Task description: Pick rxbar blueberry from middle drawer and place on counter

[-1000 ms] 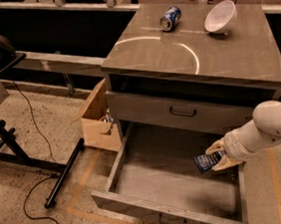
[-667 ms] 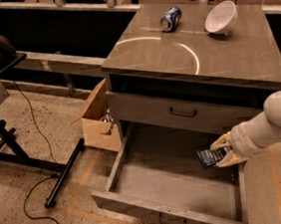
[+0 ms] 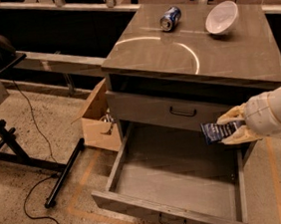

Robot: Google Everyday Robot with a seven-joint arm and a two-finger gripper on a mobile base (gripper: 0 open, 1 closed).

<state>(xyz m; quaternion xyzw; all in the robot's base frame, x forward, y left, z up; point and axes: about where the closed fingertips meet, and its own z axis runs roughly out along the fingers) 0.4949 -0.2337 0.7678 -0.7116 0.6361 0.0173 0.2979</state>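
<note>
Holding: we see the gripper pinching the bar by its right end, one pale finger above and one below.
Bar: lifted clear of the drawer, in the air over its right rear corner, roughly level, lettered face towards us.
Gripper: just above the drawer's right wall, with the arm reaching in from the right.
Counter: above and behind the drawer; a can and a bowl sit at its far side.
Handling: we judge the bar light, flat and slightly pliant. Its glossy wrapper may slip, so a hold across the flat faces nearer the middle would be surer than an end pinch.
Stage: we judge it picked but not yet placed. The next move calls for a rise past the upper drawer to the counter.
</note>
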